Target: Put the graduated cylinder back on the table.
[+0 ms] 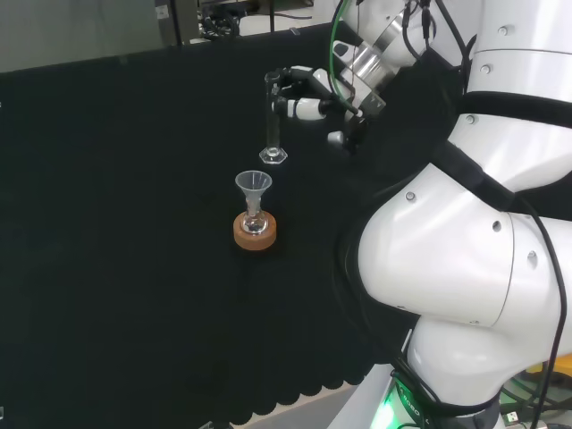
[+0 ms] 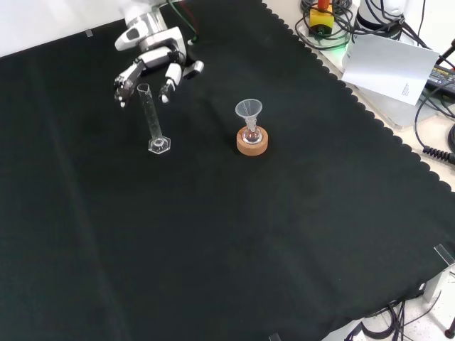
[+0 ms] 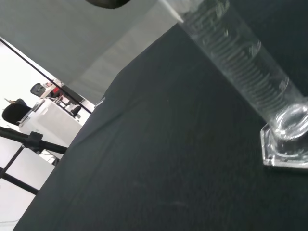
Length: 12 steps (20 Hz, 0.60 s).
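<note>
The clear graduated cylinder (image 1: 273,125) (image 2: 153,117) (image 3: 240,57) stands upright with its hexagonal foot on the black cloth. In the front view my hand (image 2: 153,60) hangs just above and behind the cylinder's top. Its fingers (image 2: 169,77) are relaxed and spread to either side of the tube, with gaps showing. In the head view the hand (image 1: 304,94) sits to the right of the cylinder's upper end. The wrist view shows the foot flat on the cloth and a dark blurred fingertip (image 3: 108,2) at the picture's edge.
A small flask carrying a clear funnel (image 1: 254,185) (image 2: 249,110) sits in a cork ring (image 1: 255,234) (image 2: 252,145), a short way from the cylinder. The arm's white links (image 1: 465,241) fill the right of the head view. Cables and paper (image 2: 387,60) lie beyond the cloth's scalloped edge.
</note>
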Available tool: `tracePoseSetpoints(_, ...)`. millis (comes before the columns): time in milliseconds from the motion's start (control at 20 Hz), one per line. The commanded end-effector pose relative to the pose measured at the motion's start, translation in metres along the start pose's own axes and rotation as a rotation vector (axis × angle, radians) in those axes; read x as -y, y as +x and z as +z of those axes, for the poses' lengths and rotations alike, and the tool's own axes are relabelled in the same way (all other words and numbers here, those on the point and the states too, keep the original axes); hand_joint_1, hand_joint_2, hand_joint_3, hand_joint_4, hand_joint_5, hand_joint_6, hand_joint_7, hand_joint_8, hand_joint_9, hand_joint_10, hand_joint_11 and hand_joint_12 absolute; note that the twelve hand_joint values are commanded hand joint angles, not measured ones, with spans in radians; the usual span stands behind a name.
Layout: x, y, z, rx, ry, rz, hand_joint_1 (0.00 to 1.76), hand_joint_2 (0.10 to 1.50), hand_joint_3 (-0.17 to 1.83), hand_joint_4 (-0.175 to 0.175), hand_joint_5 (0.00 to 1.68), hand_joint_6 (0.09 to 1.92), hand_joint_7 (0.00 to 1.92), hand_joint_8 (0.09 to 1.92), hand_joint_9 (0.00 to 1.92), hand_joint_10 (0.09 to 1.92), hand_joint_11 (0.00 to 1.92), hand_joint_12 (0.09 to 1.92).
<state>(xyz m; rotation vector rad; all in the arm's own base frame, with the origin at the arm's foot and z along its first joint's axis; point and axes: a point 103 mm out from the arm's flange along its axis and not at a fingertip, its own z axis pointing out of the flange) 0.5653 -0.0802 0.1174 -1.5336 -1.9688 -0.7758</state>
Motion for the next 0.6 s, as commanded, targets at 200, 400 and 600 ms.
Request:
tracePoseSetpoints(200,0.068,0.048,-0.082,0.159,-0.085,0.047,0.73,0.96,-0.17,-0.069,0.31,0.1,0.21,0.67,0.66,0.09,0.15,1.42)
tracePoseSetpoints(400,0.099,0.077,-0.101,0.224,-0.098,0.057,0.73,0.96,-0.17,-0.069,0.31,0.09,0.2,0.67,0.65,0.09,0.14,1.42)
tracePoseSetpoints(600,0.133,0.105,-0.115,0.297,-0.107,0.062,0.72,0.96,-0.17,-0.069,0.31,0.09,0.2,0.67,0.65,0.09,0.14,1.43)
